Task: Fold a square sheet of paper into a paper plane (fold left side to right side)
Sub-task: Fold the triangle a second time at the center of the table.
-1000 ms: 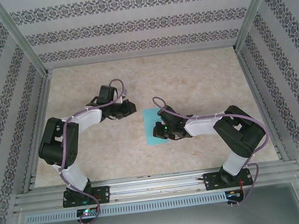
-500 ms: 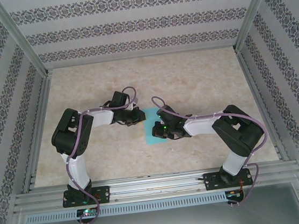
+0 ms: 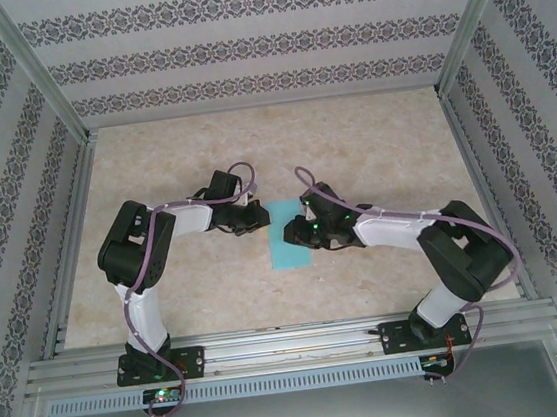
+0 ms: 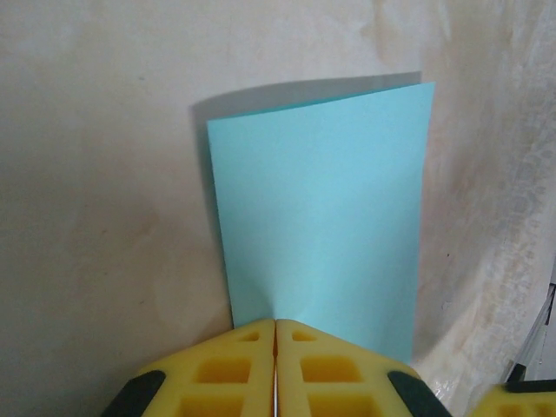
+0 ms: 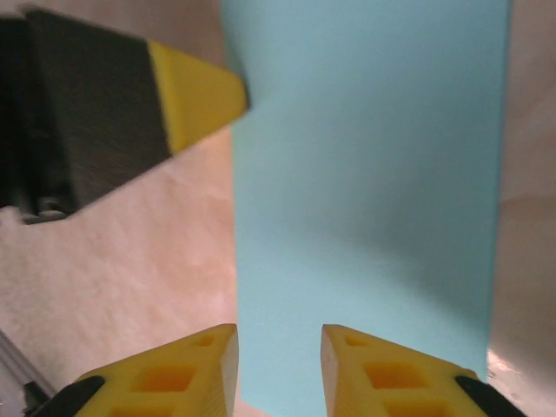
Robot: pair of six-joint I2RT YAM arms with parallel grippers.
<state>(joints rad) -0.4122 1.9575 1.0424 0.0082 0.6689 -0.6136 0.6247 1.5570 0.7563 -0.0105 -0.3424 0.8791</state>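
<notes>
The square sheet of paper lies on the table folded in half, a narrow light turquoise rectangle, not a paper plane. My left gripper is at its left edge. In the left wrist view its yellow fingers are shut, and the left gripper rests its tips at the left edge of the paper, which puckers slightly there. My right gripper hovers over the right side. In the right wrist view the right gripper is open with only the paper below. A left fingertip shows at upper left.
The beige table is boxed in by patterned walls on three sides, with aluminium posts at the corners. A metal rail runs along the near edge, where both arm bases are bolted.
The left arm swung right and brought its shut gripper to the paper's left edge. The right gripper opened, let go of the paper and moved slightly away from the near edge.
</notes>
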